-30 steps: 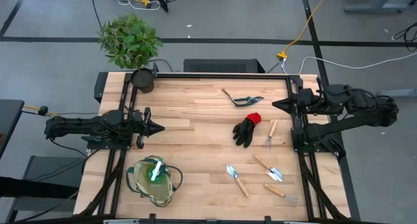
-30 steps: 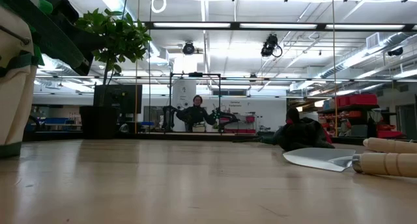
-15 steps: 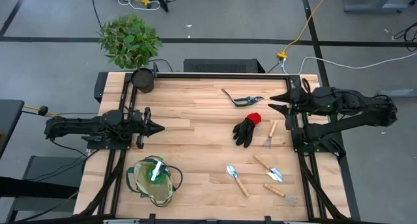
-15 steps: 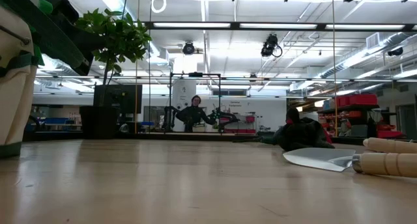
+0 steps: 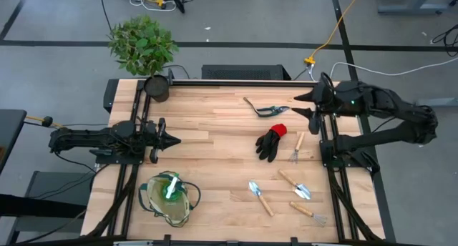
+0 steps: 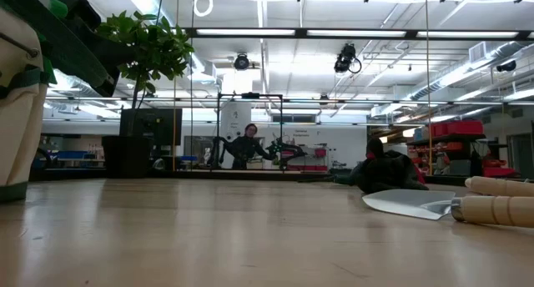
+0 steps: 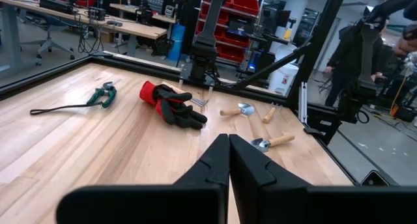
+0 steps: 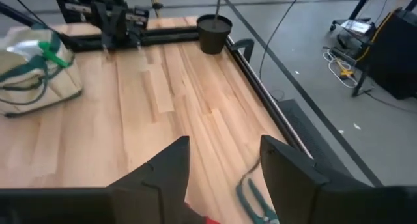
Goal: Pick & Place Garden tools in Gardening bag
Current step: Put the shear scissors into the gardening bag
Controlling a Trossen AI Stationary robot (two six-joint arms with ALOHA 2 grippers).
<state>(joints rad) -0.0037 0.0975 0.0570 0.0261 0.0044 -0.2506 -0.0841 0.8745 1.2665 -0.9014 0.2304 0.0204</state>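
Note:
The beige bag [image 5: 169, 197] with green trim stands near the front left, and a green spray bottle [image 5: 170, 187] sticks out of its mouth. On the right half of the table lie the pruning shears [image 5: 266, 109], the black glove with a red cuff [image 5: 270, 142], a hand fork [image 5: 297, 147], two trowels [image 5: 260, 197] [image 5: 295, 184] and another fork [image 5: 309, 212]. My right gripper [image 5: 296, 105] hangs open above the table's right edge, just right of the shears [image 8: 254, 201], touching nothing. My left gripper [image 5: 175, 139] is shut and level at the left side, holding nothing.
A black pot [image 5: 157, 87] stands on the far left corner, and a leafy plant [image 5: 143, 44] grows in it. Black frame rails run along the table's sides. People stand in the room beyond the table [image 6: 248, 145] [image 7: 355, 42]. Bare wood lies between bag and tools.
My right gripper has opened from shut. It has stayed at about the same height, swung toward the table's far edge and tipped its fingers downward. No tool has moved, nor has the bag.

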